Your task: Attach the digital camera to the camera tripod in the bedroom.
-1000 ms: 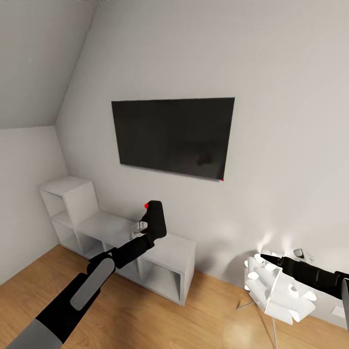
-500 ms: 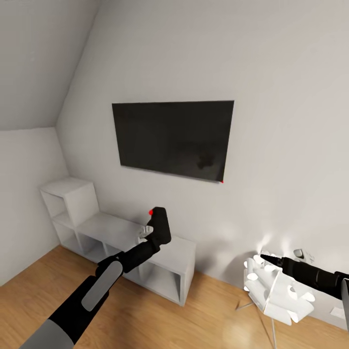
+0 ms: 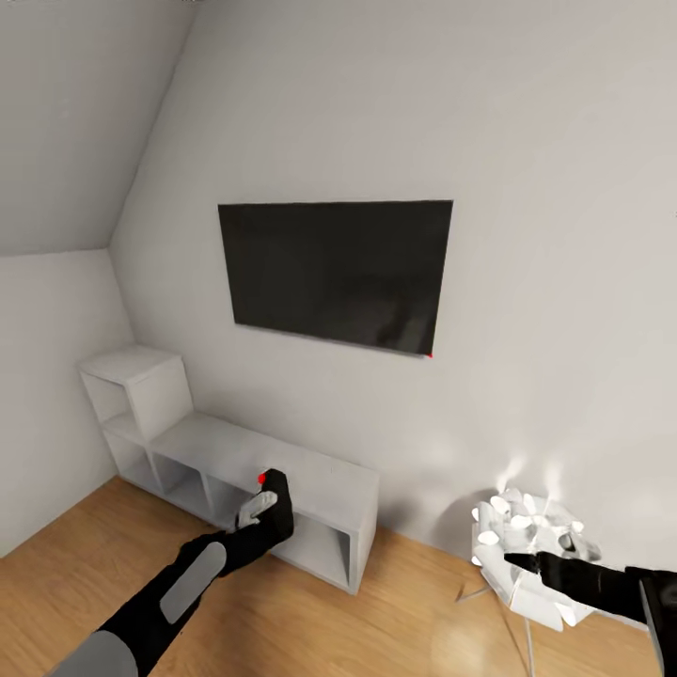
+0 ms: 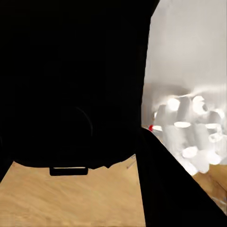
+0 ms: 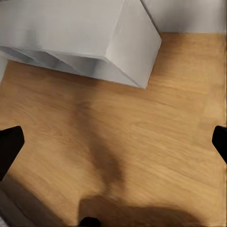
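My left gripper (image 3: 266, 511) is shut on the digital camera (image 3: 278, 493), a small black body with a red dot on top. I hold it low in front of the grey cube shelf (image 3: 320, 484). In the left wrist view the camera's dark body (image 4: 71, 85) is pressed close, with its red dot (image 4: 150, 127) at its edge. My right gripper (image 3: 514, 561) hangs at the lower right in front of the white lamp (image 3: 527, 527). Its fingertips (image 5: 9, 146) stand wide apart over bare wood floor. The camera tripod is out of view.
A black wall screen (image 3: 334, 273) hangs above the shelf on the pale grey wall. The shelf's stepped end (image 3: 132, 385) fills the left corner. The lamp's thin legs (image 3: 475, 590) splay onto the plank floor (image 3: 376, 621) at the right.
My left arm has dropped, carrying the camera from in front of the wall down to the front of the shelf. My right arm has also sunk lower before the lamp.
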{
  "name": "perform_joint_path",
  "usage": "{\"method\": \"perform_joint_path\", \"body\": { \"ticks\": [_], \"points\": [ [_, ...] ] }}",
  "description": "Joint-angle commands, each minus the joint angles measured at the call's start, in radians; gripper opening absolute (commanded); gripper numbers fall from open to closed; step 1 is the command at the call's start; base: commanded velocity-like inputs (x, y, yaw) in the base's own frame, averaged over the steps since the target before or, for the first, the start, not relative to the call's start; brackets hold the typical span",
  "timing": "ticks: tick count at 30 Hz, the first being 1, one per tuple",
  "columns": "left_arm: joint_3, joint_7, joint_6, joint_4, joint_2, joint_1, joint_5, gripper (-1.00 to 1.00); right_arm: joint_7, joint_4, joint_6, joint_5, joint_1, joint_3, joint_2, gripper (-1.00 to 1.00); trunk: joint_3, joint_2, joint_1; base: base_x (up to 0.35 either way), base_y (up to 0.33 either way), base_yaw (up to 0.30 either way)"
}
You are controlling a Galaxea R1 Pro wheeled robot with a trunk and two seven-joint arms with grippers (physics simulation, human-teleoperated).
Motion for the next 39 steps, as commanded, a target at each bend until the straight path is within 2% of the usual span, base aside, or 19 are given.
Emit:
{"method": "perform_joint_path", "body": {
  "ticks": [1, 5, 6, 9, 10, 13, 16, 17, 20, 21, 24, 25, 30, 36, 39],
  "points": [
    [-0.007, 0.015, -0.001, 0.104, 0.000, -0.002, 0.010, -1.00, 0.002, 0.059, -0.033, 0.041, -0.001, -0.003, 0.000, 1.00, 0.002, 0.006, -0.004, 0.000, 0.000, 0.000],
    [-0.011, 0.026, -0.008, 0.330, -0.014, -0.001, 0.008, -1.00, -0.038, 0.206, -0.115, 0.101, -0.001, -0.004, 0.000, 1.00, 0.014, 0.034, -0.019, 0.000, 0.000, 0.000],
    [-0.012, 0.028, -0.010, 0.441, -0.024, -0.001, 0.006, -1.00, -0.076, 0.288, -0.170, 0.125, -0.001, -0.004, -0.001, 1.00, 0.017, 0.041, -0.023, 0.000, 0.000, 0.000],
    [-0.013, 0.030, -0.016, 0.588, -0.036, -0.001, 0.003, -1.00, -0.165, 0.410, -0.271, 0.147, -0.001, -0.006, -0.001, 1.00, 0.027, 0.062, -0.034, 0.000, 0.000, 0.000],
    [-0.014, 0.031, -0.024, 0.665, -0.043, -0.001, 0.003, -1.00, -0.247, 0.491, -0.347, 0.156, -0.001, -0.006, -0.001, 1.00, 0.030, 0.069, -0.038, 0.000, 0.000, 0.000],
    [-0.014, 0.031, -0.048, 0.738, -0.051, -0.001, 0.002, -1.00, -0.398, 0.619, -0.457, 0.163, -0.001, -0.005, 0.000, 1.00, 0.039, 0.090, -0.050, 0.000, 0.000, 0.000],
    [-0.015, 0.031, -0.084, 0.774, -0.055, 0.012, -0.007, -1.00, -0.556, 0.754, -0.558, 0.167, -0.001, -0.005, 0.001, 1.00, 0.049, 0.111, -0.061, 0.000, 0.000, 0.000],
    [-0.016, 0.031, -0.110, 0.788, -0.059, 0.035, -0.023, -1.00, -0.649, 0.849, -0.621, 0.168, -0.001, -0.004, 0.002, 1.00, 0.052, 0.118, -0.065, 0.000, 0.000, 0.000],
    [-0.017, 0.031, -0.147, 0.799, -0.068, 0.086, -0.068, -1.00, -0.759, 0.971, -0.705, 0.171, -0.001, -0.002, 0.006, 1.00, 0.061, 0.139, -0.076, 0.000, 0.000, 0.000],
    [-0.017, 0.031, -0.171, 0.803, -0.077, 0.125, -0.111, -1.00, -0.807, 1.013, -0.749, 0.172, 0.004, 0.000, 0.009, 1.00, 0.064, 0.146, -0.080, 0.000, 0.000, 0.000],
    [-0.017, 0.031, -0.213, 0.807, -0.092, 0.184, -0.189, -1.00, -0.853, 1.050, -0.793, 0.176, 0.037, 0.001, 0.011, 1.00, 0.074, 0.167, -0.092, 0.000, 0.000, 0.000],
    [-0.016, 0.031, -0.246, 0.809, -0.101, 0.219, -0.243, -1.00, -0.872, 1.064, -0.813, 0.179, 0.073, 0.003, 0.013, 1.00, 0.077, 0.174, -0.096, 0.000, 0.000, 0.000],
    [-0.016, 0.030, -0.349, 0.812, -0.116, 0.289, -0.360, -1.00, -0.900, 1.084, -0.857, 0.182, 0.178, 0.004, 0.030, 1.00, 0.092, 0.209, -0.115, 0.000, 0.000, 0.000],
    [-0.015, 0.030, -0.377, 0.813, -0.119, 0.304, -0.386, -1.00, -0.906, 1.088, -0.875, 0.180, 0.205, 0.003, 0.036, 1.00, 0.111, 0.251, -0.138, 0.000, 0.000, 0.000],
    [-0.015, 0.030, -0.382, 0.813, -0.119, 0.307, -0.391, -1.00, -0.907, 1.088, -0.878, 0.179, 0.210, 0.003, 0.038, 1.00, 0.111, 0.251, -0.138, 0.000, 0.000, 0.000]
  ]
}}
